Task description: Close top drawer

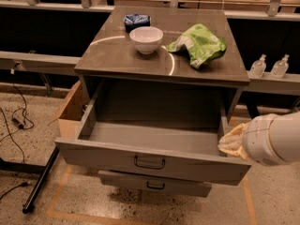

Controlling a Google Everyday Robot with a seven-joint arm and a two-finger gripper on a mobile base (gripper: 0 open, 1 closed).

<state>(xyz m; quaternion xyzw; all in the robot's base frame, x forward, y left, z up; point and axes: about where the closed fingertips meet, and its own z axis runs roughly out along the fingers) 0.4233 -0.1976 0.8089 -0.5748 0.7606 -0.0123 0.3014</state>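
Note:
The top drawer (117,156) of the gray metal cabinet (117,60) is pulled far out. It is wide, shallow and empty, with a small dark loop handle (149,162) in the middle of its flat front. My gripper (228,143) comes in from the right on a white arm (276,137). Its cream-coloured end is at the drawer's right side wall, near the front right corner. I cannot tell if it touches the drawer.
A second drawer (154,184) below sticks out slightly. On the cabinet top are a white bowl (146,39), a green bag (199,43) and a blue packet (137,20). A cardboard box (70,111) stands to the left. Two bottles (269,65) stand on a shelf at the right. Cables (14,121) lie on the floor.

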